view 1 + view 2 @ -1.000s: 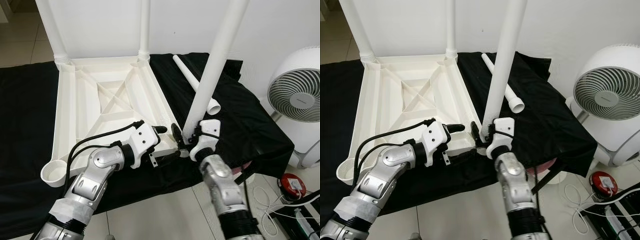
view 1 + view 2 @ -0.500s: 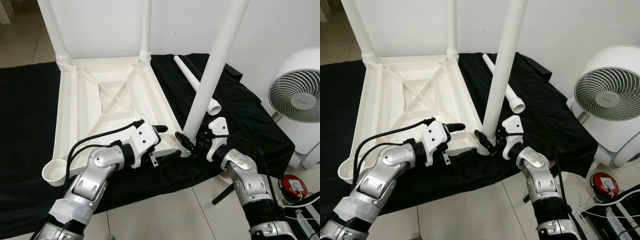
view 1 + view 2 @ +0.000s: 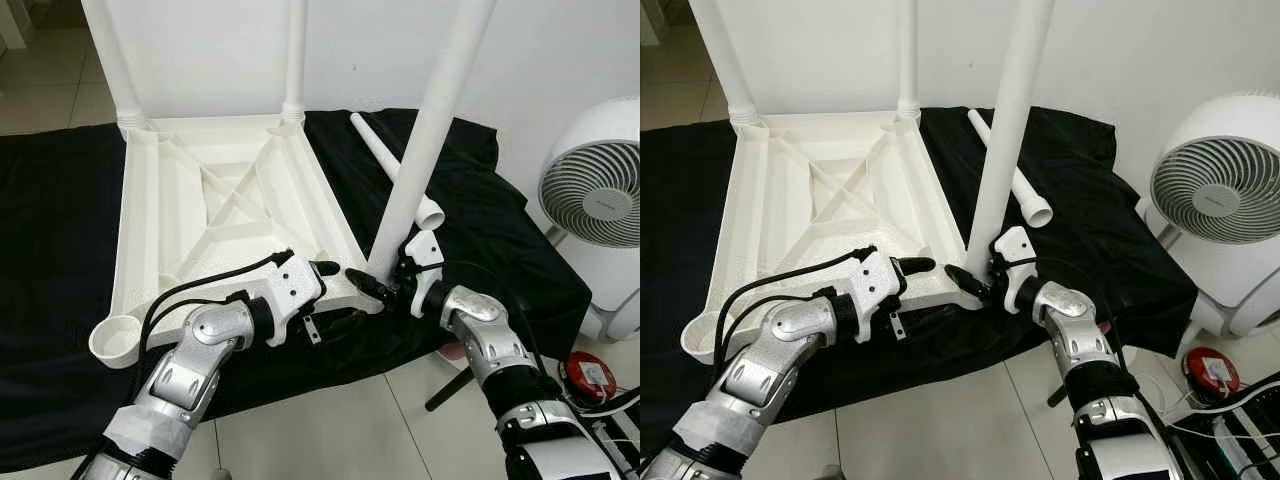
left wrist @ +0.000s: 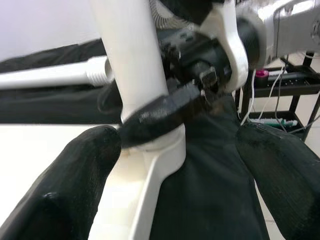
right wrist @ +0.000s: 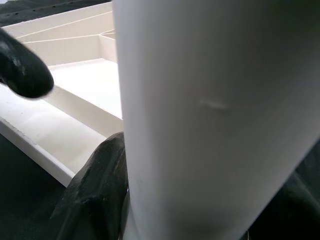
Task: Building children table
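Since a second earlier the right forearm had swung from near the robot out to the right, reaching in low and sideways. The right gripper (image 3: 385, 287) clasped the base of the upright table leg (image 3: 425, 150) at the near right corner of the upturned white tabletop (image 3: 180, 215) on the black cloth (image 3: 500, 240). The left gripper (image 3: 325, 295), fingers spread, straddled that corner's edge. A spare leg (image 3: 385, 165) lay beyond.

White wall (image 3: 560, 60); pale tiled floor (image 3: 330, 430); black cloth (image 3: 50, 230); white fan (image 3: 595, 205) at right.
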Controlling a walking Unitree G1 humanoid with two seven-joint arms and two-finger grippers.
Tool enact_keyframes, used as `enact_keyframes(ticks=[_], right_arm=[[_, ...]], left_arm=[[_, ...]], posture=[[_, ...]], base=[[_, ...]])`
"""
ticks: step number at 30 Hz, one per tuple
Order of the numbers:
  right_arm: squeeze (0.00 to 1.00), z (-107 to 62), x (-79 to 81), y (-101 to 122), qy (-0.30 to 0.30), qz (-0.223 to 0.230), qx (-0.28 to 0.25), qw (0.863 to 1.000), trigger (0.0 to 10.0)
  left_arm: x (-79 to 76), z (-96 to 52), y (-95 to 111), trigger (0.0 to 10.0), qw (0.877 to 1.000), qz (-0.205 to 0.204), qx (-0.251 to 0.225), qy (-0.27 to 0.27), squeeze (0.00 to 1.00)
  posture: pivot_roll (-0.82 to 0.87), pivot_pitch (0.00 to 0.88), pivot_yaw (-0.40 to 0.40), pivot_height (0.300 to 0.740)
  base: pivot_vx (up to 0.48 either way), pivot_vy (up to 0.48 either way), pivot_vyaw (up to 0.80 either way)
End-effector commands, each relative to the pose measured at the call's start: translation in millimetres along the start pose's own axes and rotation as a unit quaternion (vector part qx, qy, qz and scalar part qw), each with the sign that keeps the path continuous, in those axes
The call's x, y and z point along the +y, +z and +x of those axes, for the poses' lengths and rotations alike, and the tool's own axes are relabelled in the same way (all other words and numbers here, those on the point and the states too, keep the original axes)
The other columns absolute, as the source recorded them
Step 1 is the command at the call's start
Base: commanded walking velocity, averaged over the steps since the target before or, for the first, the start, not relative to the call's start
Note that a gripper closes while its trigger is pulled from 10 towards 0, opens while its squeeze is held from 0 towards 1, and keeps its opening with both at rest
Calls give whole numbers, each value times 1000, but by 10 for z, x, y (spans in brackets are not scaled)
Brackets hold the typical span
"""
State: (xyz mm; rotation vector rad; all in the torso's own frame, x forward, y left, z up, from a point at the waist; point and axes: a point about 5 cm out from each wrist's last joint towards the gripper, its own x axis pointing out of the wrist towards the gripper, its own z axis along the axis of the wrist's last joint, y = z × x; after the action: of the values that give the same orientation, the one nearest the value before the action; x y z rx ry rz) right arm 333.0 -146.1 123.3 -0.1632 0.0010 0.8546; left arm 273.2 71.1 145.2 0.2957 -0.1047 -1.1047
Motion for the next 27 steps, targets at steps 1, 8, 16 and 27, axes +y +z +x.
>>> enact_keyframes(ticks=[1,8,16,27], right_arm=[[0,-2,9,-55,3,6,8,1000,0],[0,32,119,-112,-16,27,-5,1000,667],[0,78,241,-110,-89,37,-16,995,10000],[0,80,436,-137,-265,78,-2,961,10000]], left_arm=[[-2,9,-62,10000,1000,-3,8,26,0],[-2,-1,-157,10000,999,-16,17,45,0],[21,-15,-192,10000,998,-24,19,59,0],[168,-51,-213,10000,996,-16,25,85,0]], posture=[[-14,0,-56,740],[-18,0,-63,740],[-24,0,-66,740],[-29,0,-79,740]], base=[[0,0,0],[0,0,0],[0,0,0],[0,0,0]])
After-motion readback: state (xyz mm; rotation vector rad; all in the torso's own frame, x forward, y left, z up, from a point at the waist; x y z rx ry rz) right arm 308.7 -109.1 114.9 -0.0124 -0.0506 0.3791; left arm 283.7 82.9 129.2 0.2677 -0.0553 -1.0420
